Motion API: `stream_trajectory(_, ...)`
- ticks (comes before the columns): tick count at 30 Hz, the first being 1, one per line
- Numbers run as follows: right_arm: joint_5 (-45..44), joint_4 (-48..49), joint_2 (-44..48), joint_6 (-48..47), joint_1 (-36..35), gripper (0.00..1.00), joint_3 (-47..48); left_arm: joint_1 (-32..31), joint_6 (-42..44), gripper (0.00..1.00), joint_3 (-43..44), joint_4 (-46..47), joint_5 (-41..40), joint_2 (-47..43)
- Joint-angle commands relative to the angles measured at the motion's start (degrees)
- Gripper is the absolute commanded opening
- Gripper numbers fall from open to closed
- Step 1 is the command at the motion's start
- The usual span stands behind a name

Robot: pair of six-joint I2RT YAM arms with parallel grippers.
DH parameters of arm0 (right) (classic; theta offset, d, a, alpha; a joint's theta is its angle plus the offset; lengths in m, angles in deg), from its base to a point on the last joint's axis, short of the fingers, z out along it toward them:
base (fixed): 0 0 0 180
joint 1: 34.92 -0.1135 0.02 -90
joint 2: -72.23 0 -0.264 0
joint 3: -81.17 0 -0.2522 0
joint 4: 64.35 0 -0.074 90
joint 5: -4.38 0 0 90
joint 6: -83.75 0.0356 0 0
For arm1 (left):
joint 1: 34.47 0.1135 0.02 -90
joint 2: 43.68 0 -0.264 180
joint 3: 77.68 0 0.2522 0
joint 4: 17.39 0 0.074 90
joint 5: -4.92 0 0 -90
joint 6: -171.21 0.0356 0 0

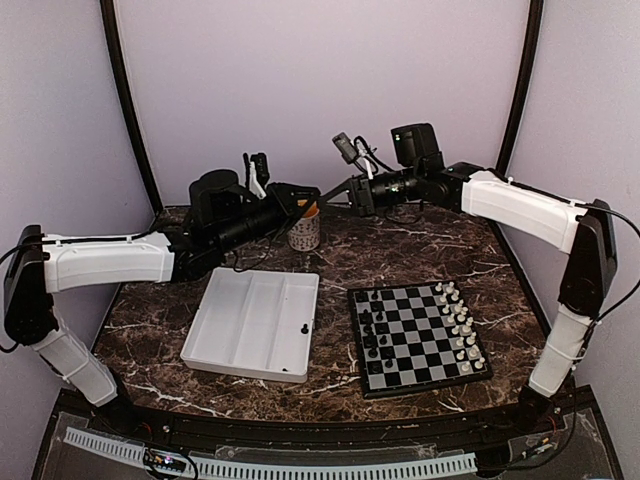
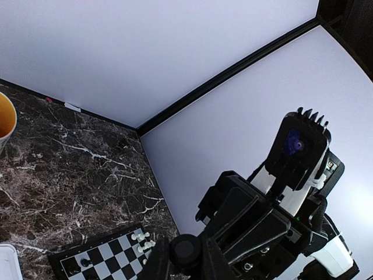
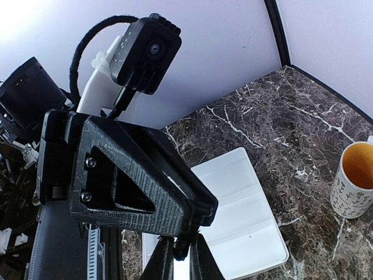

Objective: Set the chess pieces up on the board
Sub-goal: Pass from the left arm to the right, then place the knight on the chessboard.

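Note:
Both grippers meet in the air above the mug. My left gripper and right gripper point tip to tip. In the left wrist view my left gripper is shut on a small black chess piece, seen end-on. In the right wrist view my right gripper is closing on the same black piece. The board lies front right, with black pieces along its left side and white pieces along its right. One black piece lies in the white tray.
The white compartmented tray lies left of the board and also shows in the right wrist view. A patterned mug with an orange inside stands at the back middle, under the grippers. Purple walls close in the marble table.

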Motion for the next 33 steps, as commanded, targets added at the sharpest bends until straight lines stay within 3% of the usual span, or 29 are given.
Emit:
stream_trajectory(1, -3.5, 1.4, -0.6, 0.0, -0.1, 0.07, 2.3, -0.2, -0.2, 0.08, -0.5, 1.5, 2.6, 0.1)
stream_trajectory(12, -8.4, -9.6, 4.4, -13.6, 3.3, 0.03, 0.4, 4.7, 8.4, 0.52, 1.4, -10.8, 3.9, -5.9)
stream_trajectory(18, -12.6, -28.9, 5.9, -31.2, 2.9, 0.02, 2.7, 10.3, 22.6, 0.65, 6.9, -23.9, 1.3, -9.8)
stream_trajectory(21, -18.0, -38.3, 5.5, -38.5, 1.1, 0.02, 3.7, 12.3, 34.8, 0.67, 13.4, -32.7, -2.1, -6.8)
stream_trajectory(25, -27.2, -47.3, 5.3, -45.4, -3.6, 0.03, 2.6, 15.0, 45.6, 0.67, 15.7, -36.7, -7.2, -1.8)
stream_trajectory(33, -38.9, -58.0, 4.5, -50.4, -13.9, 0.03, -3.7, 23.1, 42.0, 0.65, 8.6, -32.1, 2.5, -1.3)
